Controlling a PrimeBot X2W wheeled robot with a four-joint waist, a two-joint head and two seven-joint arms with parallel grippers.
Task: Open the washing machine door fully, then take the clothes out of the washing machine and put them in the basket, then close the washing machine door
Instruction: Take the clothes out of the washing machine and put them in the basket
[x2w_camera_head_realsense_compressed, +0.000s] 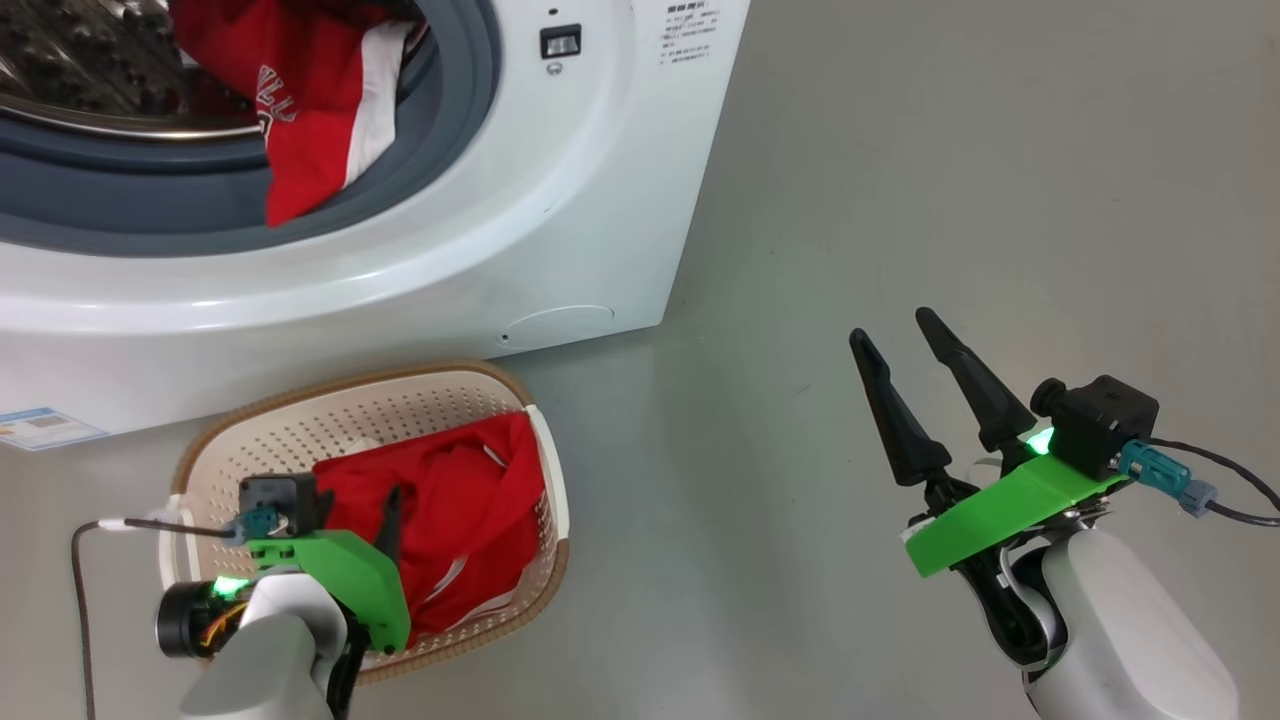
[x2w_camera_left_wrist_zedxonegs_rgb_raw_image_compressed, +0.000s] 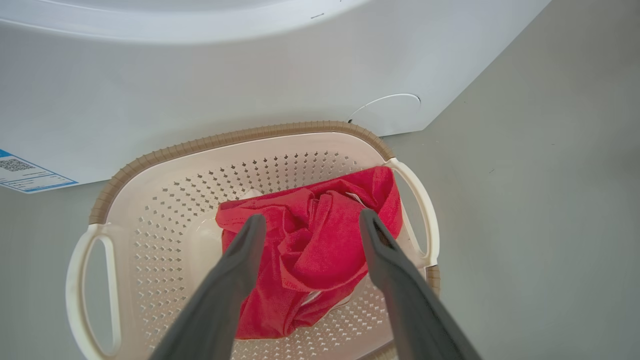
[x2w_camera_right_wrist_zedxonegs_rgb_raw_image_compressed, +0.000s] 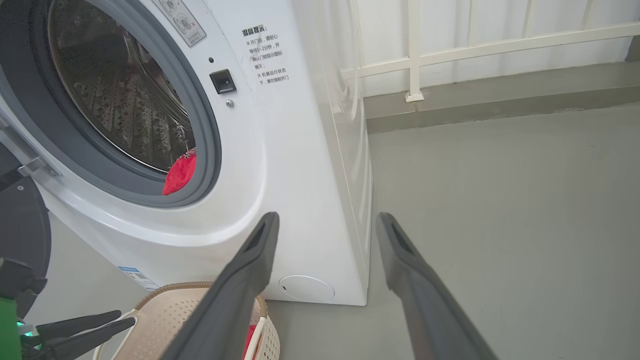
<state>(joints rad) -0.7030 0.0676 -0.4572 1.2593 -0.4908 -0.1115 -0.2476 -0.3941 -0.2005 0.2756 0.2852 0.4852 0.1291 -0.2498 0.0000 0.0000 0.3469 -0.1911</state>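
My left gripper (x2w_camera_left_wrist_zedxonegs_rgb_raw_image_compressed: 311, 217) is spread wide, its two dark fingers (x2w_camera_left_wrist_zedxonegs_rgb_raw_image_compressed: 235, 280) pointing down into the basket (x2w_camera_left_wrist_zedxonegs_rgb_raw_image_compressed: 240, 135). Directly under the gap between them lies a crumpled red garment (x2w_camera_left_wrist_zedxonegs_rgb_raw_image_compressed: 310, 270), piled toward the basket's right handle; nothing is pinched, though I cannot tell whether my fingertips brush the cloth. Just beyond the basket's far rim, ahead of this gripper, stands the white front of the washing machine (x2w_camera_head_realsense_compressed: 560, 200).

My right gripper (x2w_camera_head_realsense_compressed: 892, 325) is also spread, holding nothing, hanging over bare grey floor (x2w_camera_head_realsense_compressed: 900, 200), well apart from the basket and off to the machine's right corner. Ahead and to the left of its fingers, the drum (x2w_camera_right_wrist_zedxonegs_rgb_raw_image_compressed: 115, 100) stands open, and a second red garment (x2w_camera_head_realsense_compressed: 310, 110) with white trim hangs out over the grey-blue rubber ring (x2w_camera_head_realsense_compressed: 440, 150). Far to this gripper's left, a black curved panel, seemingly the washing machine door (x2w_camera_right_wrist_zedxonegs_rgb_raw_image_compressed: 25, 230), stands swung away from the opening.
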